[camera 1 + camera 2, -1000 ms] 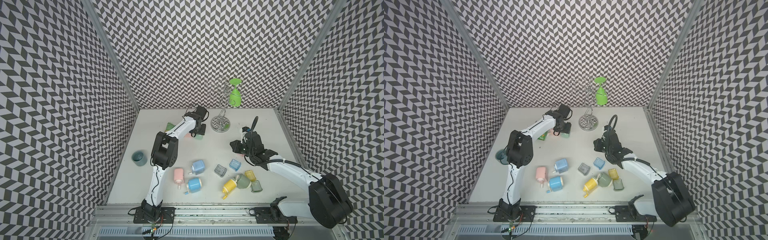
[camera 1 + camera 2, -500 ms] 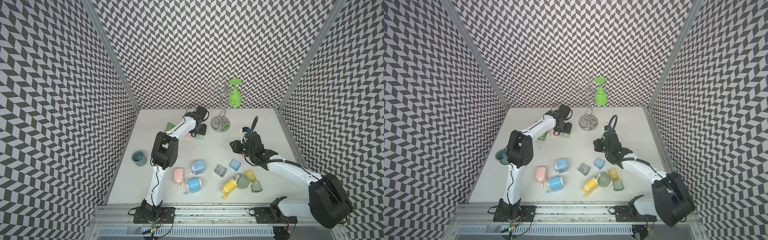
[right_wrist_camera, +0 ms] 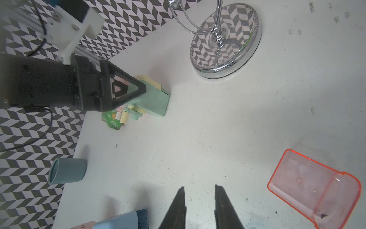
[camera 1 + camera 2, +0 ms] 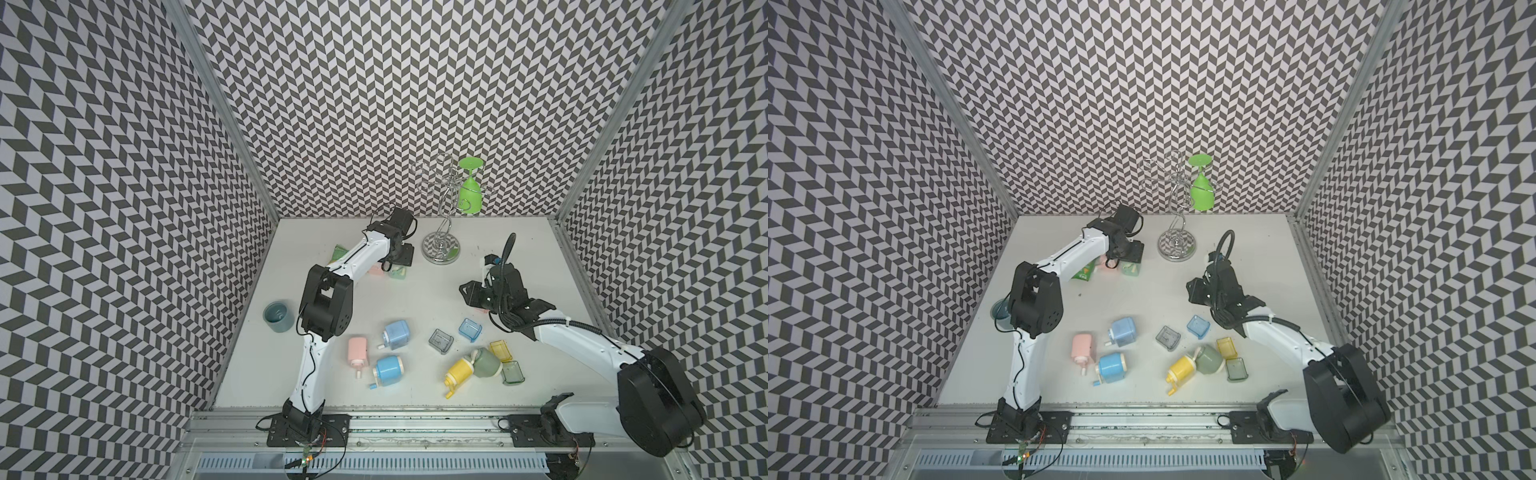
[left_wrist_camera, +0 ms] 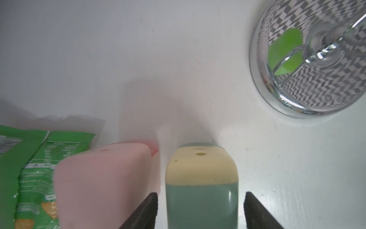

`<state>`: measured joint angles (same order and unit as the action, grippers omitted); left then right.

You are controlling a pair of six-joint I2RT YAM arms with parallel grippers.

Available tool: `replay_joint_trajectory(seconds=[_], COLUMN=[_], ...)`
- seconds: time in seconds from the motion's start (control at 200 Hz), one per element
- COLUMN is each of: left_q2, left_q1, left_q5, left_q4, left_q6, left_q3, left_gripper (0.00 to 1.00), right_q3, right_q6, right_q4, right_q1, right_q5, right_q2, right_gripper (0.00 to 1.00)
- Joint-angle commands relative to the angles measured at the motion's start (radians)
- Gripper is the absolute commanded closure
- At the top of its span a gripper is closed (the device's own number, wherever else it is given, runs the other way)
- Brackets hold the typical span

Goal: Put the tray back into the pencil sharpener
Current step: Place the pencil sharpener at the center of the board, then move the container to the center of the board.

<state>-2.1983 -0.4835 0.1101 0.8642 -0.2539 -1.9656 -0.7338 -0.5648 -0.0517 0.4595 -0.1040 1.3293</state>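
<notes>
Against a second ago, the left arm in both top views has shifted slightly back: the right arm and the loose items keep their places. The left end effector is spread around the green-and-cream pencil sharpener, a sliver of gap on each side. One finger sits in the narrow gap to a pink sharpener, which crowds that side; a green snack packet lies beyond it. The right end effector is slightly parted and empty, only bare surface between its fingers. The orange tray lies loose beside it, untouched, well apart from that green-and-cream body. A chrome stand rises nearby; a teal cup sits by the wall.
</notes>
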Motion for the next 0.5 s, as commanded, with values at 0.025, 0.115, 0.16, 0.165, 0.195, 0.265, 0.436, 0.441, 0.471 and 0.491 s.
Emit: replay_joint_trajectory(seconds=[0.025, 0.115, 0.16, 0.165, 0.195, 0.265, 0.436, 0.441, 0.471, 0.491], left_q2=[0.106, 0.162, 0.207, 0.212, 0.246, 0.354, 0.631, 0.636, 0.673, 0.700], left_q1=[-0.005, -0.009, -0.013, -0.014, -0.018, -0.031, -0.047, -0.048, -0.048, -0.048], left_q5=[0.026, 0.048, 0.065, 0.067, 0.082, 0.133, 0.233, 0.234, 0.240, 0.240], left_q4=[-0.043, -0.083, -0.120, -0.124, -0.162, -0.294, -0.670, -0.678, -0.721, -0.746], left_q6=[0.020, 0.038, 0.053, 0.054, 0.066, 0.122, 0.235, 0.239, 0.253, 0.261], left_q3=[-0.015, 0.015, 0.046, 0.049, 0.081, 0.197, 0.543, 0.553, 0.599, 0.629], left_gripper=[0.29, 0.29, 0.30, 0.30, 0.31, 0.36, 0.39, 0.39, 0.39, 0.39], right_q3=[-0.017, -0.014, -0.013, -0.013, -0.012, -0.013, -0.020, -0.018, -0.018, -0.018], right_q6=[0.009, 0.012, 0.016, 0.016, 0.021, 0.033, 0.046, 0.046, 0.046, 0.046], right_q4=[0.013, 0.011, 0.007, 0.006, 0.004, -0.009, -0.047, -0.048, -0.055, -0.059], right_q1=[0.002, 0.001, 0.002, 0.002, 0.002, 0.001, 0.001, 0.001, 0.000, 0.000], right_q5=[0.018, 0.021, 0.023, 0.023, 0.026, 0.038, 0.073, 0.074, 0.082, 0.088], right_q2=[-0.028, -0.034, -0.035, -0.035, -0.038, -0.045, -0.054, -0.053, -0.054, -0.053], right_gripper=[0.73, 0.72, 0.72, 0.72, 0.72, 0.72, 0.72, 0.72, 0.72, 0.72])
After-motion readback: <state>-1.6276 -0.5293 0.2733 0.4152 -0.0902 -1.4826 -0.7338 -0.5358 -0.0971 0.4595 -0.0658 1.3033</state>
